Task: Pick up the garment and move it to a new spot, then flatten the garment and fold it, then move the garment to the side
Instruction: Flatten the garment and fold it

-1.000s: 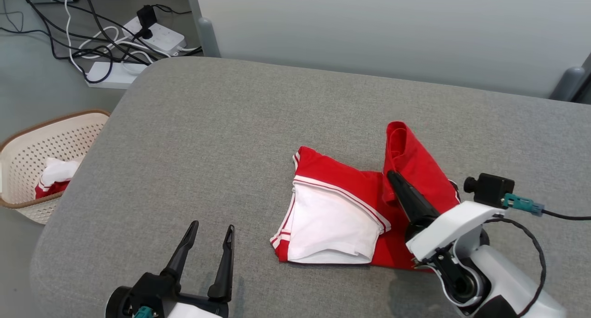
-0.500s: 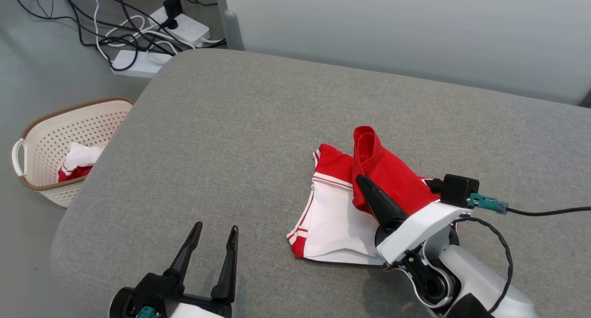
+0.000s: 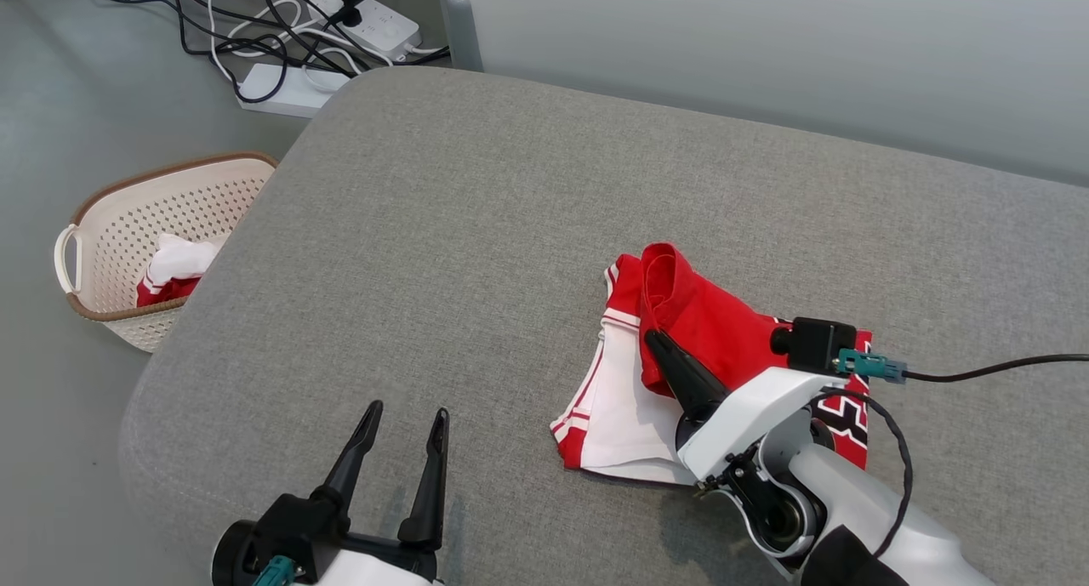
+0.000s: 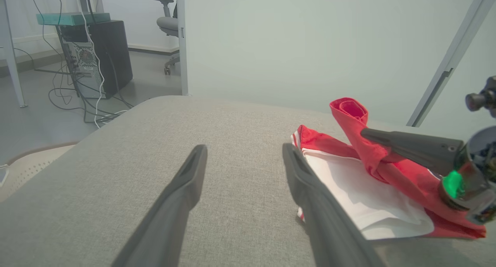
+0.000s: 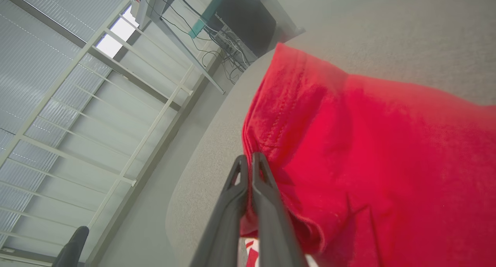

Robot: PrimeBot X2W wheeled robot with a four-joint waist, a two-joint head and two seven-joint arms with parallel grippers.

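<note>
My left hand (image 3: 408,409) sits low on my left side, its two dark fingers spread wide, pointing forward and empty. My right arm comes in from the lower right, the pale forearm angled up and to the left. The fingers of my right hand (image 3: 653,338) are pressed tight together, pinching a raised fold of the garment (image 3: 715,331).

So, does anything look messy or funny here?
Yes. The garment isn't flat: the right claw pinches a red flap that stands up, curled, over the white part. Nothing looks spilled or broken.
</note>
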